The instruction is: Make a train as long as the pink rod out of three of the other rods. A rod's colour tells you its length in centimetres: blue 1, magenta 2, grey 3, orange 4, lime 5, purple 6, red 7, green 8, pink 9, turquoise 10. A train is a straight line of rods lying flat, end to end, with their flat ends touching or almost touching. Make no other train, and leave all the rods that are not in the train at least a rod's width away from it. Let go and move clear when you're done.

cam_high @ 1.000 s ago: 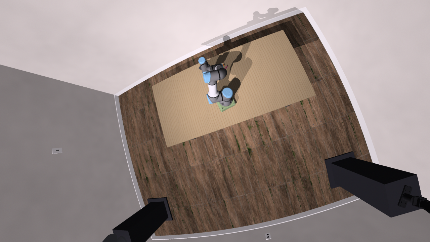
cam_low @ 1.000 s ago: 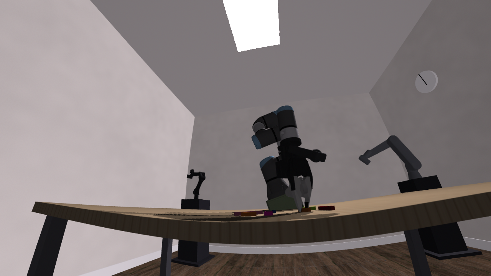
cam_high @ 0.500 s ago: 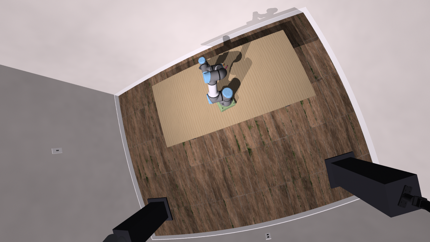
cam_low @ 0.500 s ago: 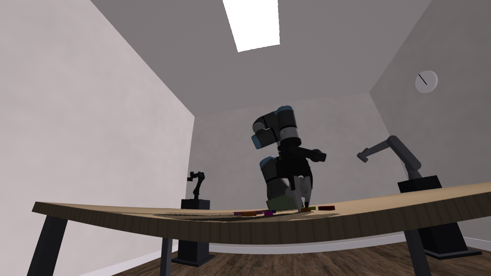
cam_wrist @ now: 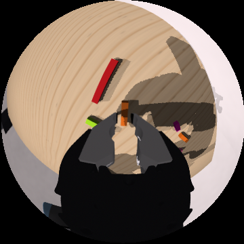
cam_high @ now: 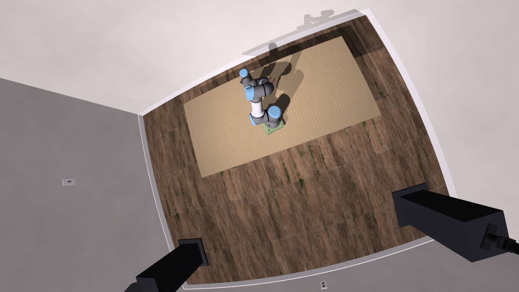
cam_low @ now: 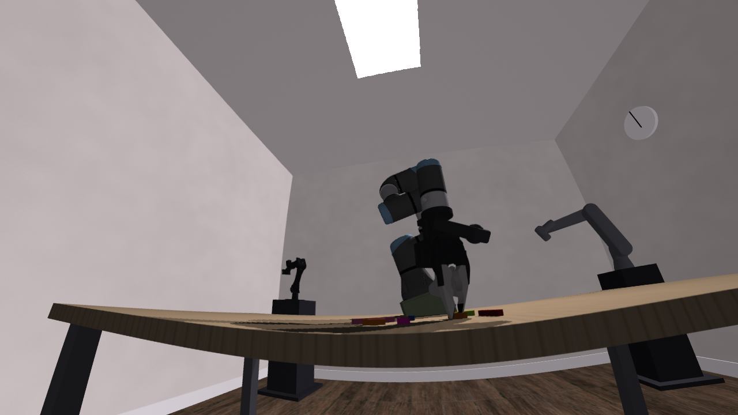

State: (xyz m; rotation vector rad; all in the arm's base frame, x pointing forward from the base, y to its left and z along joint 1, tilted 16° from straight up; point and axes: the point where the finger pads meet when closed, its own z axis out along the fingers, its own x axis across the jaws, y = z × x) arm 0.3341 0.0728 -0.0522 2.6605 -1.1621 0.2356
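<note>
In the wrist view my gripper [cam_wrist: 124,114] is low over the table with a narrow gap between its fingers. An orange rod [cam_wrist: 125,112] lies flat between the fingertips, with a thin gap showing on its right side. A red rod [cam_wrist: 105,80] lies further out to the left, and a lime rod [cam_wrist: 92,121] sits beside the left finger. A magenta rod [cam_wrist: 176,126] and a second orange rod [cam_wrist: 184,136] lie to the right in shadow. In the exterior view the fingertips [cam_low: 457,311] reach down to the table top at the orange rod [cam_low: 460,315]. I do not see the pink rod clearly.
In the exterior view several more rods [cam_low: 381,320] lie in a loose row left of the gripper. The arm's green base [cam_low: 420,306] stands just behind them. The table's far edge and a pale wall lie beyond the rods in the wrist view.
</note>
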